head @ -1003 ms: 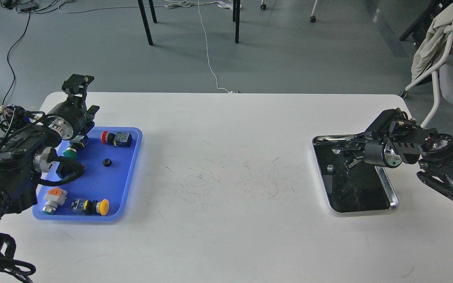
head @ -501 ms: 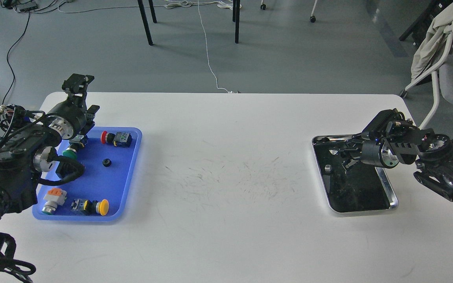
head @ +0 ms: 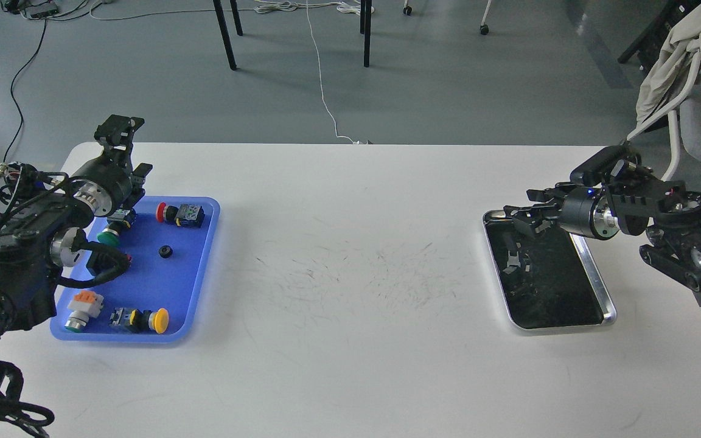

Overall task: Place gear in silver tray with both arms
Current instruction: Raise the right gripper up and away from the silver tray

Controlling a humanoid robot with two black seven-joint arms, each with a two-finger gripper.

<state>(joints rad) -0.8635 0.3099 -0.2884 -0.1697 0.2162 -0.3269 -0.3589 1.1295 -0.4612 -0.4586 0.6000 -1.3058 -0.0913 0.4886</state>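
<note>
The gear is a small black ring lying in the middle of the blue tray at the left. The silver tray lies at the right; its dark bottom mirrors my arm. My right gripper hovers above the tray's far left corner, fingers spread and empty. My left gripper stands over the far edge of the blue tray, well behind the gear, its two prongs apart and holding nothing.
The blue tray also holds a red push button, a green one, a yellow one and an orange-topped switch. A chair with cloth stands past the table's right corner. Table legs and cables are on the floor behind.
My right gripper has risen from low inside the silver tray and now hovers level over its far left corner. The left arm has barely moved.
</note>
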